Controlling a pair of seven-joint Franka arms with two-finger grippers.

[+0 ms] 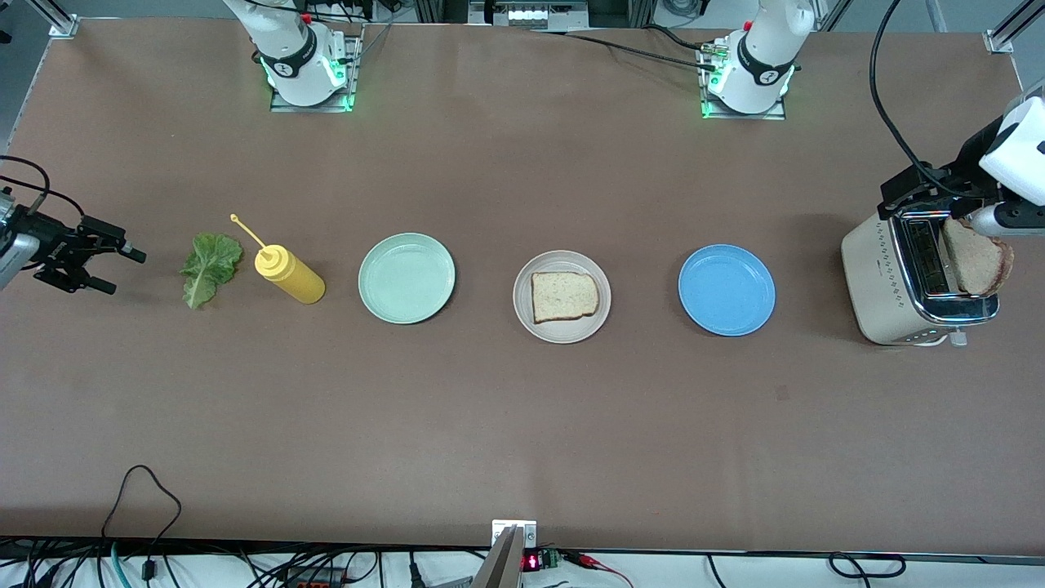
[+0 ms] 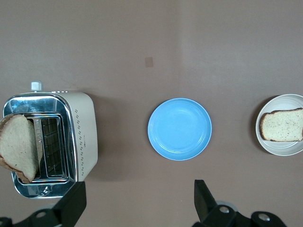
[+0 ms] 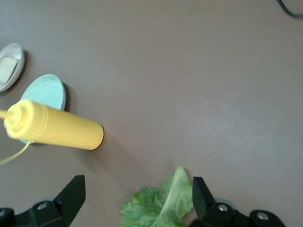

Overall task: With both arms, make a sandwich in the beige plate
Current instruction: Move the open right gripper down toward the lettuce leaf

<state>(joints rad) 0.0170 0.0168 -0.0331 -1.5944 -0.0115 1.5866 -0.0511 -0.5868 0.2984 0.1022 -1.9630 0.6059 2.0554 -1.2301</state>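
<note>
One bread slice (image 1: 563,296) lies flat on the beige plate (image 1: 562,336) at mid-table; both also show in the left wrist view, bread slice (image 2: 283,125) on beige plate (image 2: 284,150). A second bread slice (image 1: 976,257) stands up out of the toaster (image 1: 886,282) at the left arm's end. My left gripper (image 1: 918,196) hovers open and empty over the table by the toaster (image 2: 80,137). The lettuce leaf (image 1: 210,265) lies on the table at the right arm's end. Beside it my right gripper (image 1: 118,271) hangs open, with the lettuce (image 3: 161,205) under one of its fingers (image 3: 201,198).
A yellow squeeze bottle (image 1: 290,273) stands upright between the lettuce and a mint green plate (image 1: 406,278). A blue plate (image 1: 727,290) sits between the beige plate and the toaster. Cables run along the table edge nearest the front camera.
</note>
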